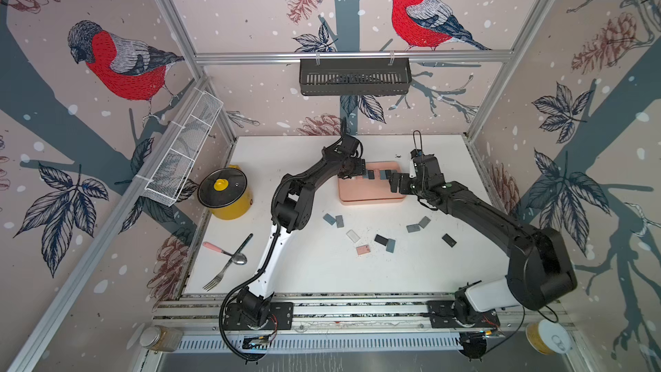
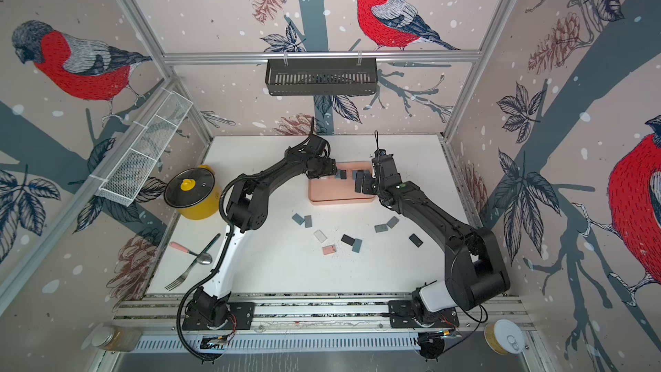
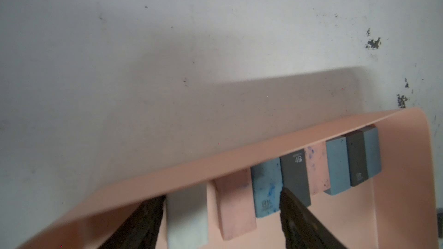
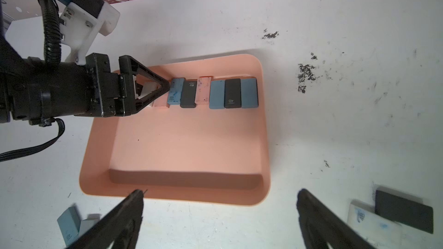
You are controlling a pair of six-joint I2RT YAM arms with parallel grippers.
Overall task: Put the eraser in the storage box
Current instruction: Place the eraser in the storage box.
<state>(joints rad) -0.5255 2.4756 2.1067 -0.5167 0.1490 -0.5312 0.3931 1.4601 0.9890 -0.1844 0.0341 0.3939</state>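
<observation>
The left fingers are standing spread apart inside the storage box, and they are pressing on nothing. The white eraser is lying on the box floor between them, just beside one finger and well clear of the other, so I am judging that it is let go and already in its place. Its long axis is running the same way as these fingers are pointing. The pink eraser and the blue eraser are lying between the same fingers too, side by side, and the row is continuing beyond the second finger.

The right fingers are also standing wide apart and are holding nothing; their tips are hanging close to the rim of the box.

For the coming move, the important relation is this: the loose erasers are waiting on the counter outside the box, behind both pairs of fingers, toward the arm bases. In the right wrist view a black eraser is lying just outside one right finger, so the right arm is probably the nearer one. Its long axis is lying roughly across the direction in which those fingers are pointing, so I am expecting that the wrist is going to need a turn.
</observation>
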